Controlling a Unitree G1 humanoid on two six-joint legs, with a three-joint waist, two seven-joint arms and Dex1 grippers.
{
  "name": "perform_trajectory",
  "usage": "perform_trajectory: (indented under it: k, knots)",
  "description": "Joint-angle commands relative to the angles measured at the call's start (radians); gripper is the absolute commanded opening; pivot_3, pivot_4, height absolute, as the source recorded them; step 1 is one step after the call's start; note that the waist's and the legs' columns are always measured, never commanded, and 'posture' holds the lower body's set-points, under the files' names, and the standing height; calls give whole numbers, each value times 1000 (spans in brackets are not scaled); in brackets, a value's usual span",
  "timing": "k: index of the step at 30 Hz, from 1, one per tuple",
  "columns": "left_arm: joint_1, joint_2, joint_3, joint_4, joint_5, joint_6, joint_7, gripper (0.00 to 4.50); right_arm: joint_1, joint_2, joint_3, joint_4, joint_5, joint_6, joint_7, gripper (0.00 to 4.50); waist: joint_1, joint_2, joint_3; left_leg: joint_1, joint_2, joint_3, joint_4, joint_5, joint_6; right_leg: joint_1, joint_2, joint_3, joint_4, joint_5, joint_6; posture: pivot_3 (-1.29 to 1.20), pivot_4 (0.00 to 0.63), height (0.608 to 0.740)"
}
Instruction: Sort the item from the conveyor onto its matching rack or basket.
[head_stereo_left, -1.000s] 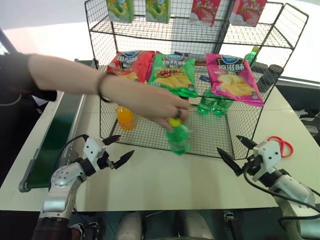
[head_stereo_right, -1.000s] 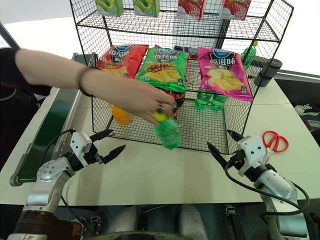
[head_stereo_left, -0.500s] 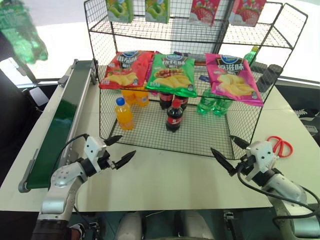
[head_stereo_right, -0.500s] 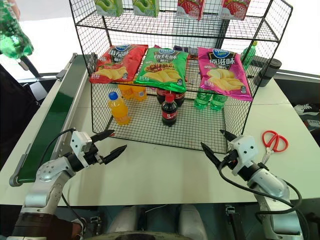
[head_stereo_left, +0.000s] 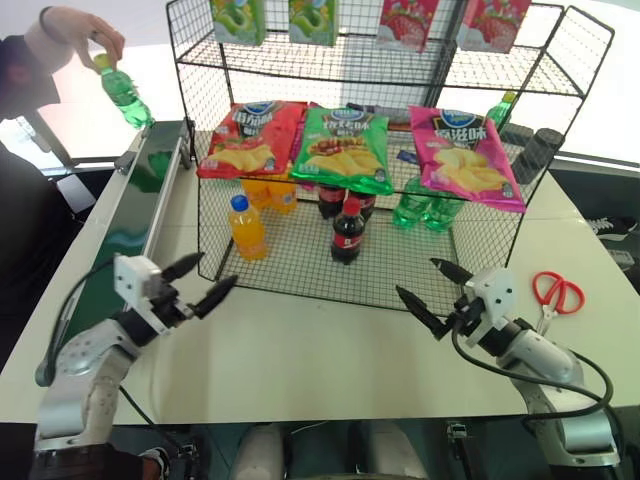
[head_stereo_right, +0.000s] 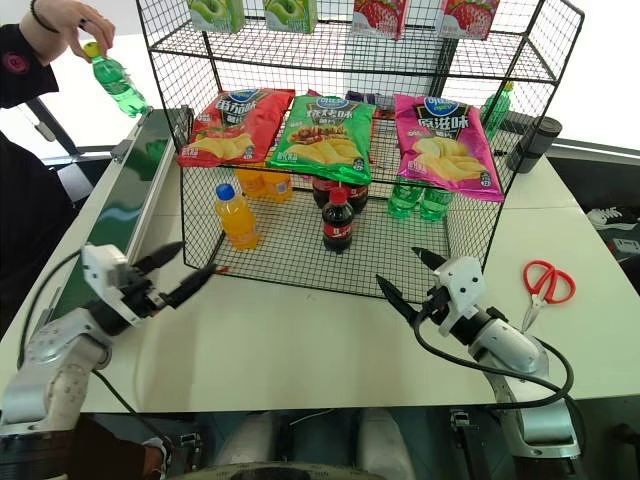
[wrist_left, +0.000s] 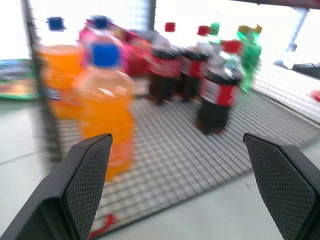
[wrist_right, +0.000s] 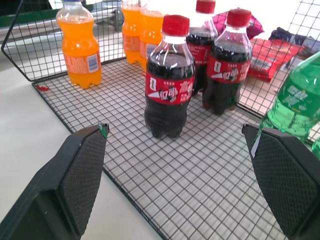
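A person's hand (head_stereo_left: 78, 25) holds the item, a small green bottle (head_stereo_left: 125, 98), by its yellow-green cap, tilted just above the far end of the conveyor (head_stereo_left: 130, 215). The dark green belt runs along the table's left side. The black wire rack (head_stereo_left: 400, 268) stands at the back middle of the table. My left gripper (head_stereo_left: 216, 271) is open and empty near the rack's front left corner, beside the belt. My right gripper (head_stereo_left: 416, 277) is open and empty at the rack's front right. Both point into the bottom tier.
In the bottom tier stand orange-drink bottles (head_stereo_left: 246, 226), cola bottles (wrist_right: 170, 85) and green bottles (head_stereo_left: 415, 205). Chip bags (head_stereo_left: 345, 148) lie on the middle tier. Red scissors (head_stereo_left: 553, 293) lie at the right, dark cups (head_stereo_left: 540, 150) beyond the rack.
The person's hand lifted the green bottle out of the rack's front and carried it far left over the belt's end. My left gripper moved left and up; my right gripper shifted left.
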Motion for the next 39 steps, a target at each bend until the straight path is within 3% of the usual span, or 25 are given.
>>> perform_trajectory:
  k: [1, 9, 20, 39]
  knots:
    - [-16, -21, 109, 43, -32, -2, 100, 4500, -45, 13, 27, 4, 3, -6, 13, 4437, 0, 0, 0, 0, 0, 0, 0, 0, 0, 0, 0, 0, 0, 0, 0, 0, 150, 740]
    - [-129, -78, 189, 216, 104, -101, 386, 4500, -115, 58, 130, 17, -18, 10, 14, 4437, 2, -4, -1, 0, -1, 0, 0, 0, 0, 0, 1, 0, 0, 1, 2, 0, 150, 740]
    - [-217, -117, 161, 319, 257, -195, 566, 4500, -118, 107, 266, -46, -8, 63, 33, 4437, 0, -6, -2, 0, 0, 0, 0, 0, 0, 0, 0, 0, 0, 1, 2, 0, 150, 740]
    - [-196, -58, 126, 321, 288, -128, 528, 4500, -96, 158, 302, 100, -18, -67, 97, 4437, -4, -7, -2, 0, 0, 0, -1, 0, 0, -1, -3, 0, 0, 1, 2, 0, 150, 740]
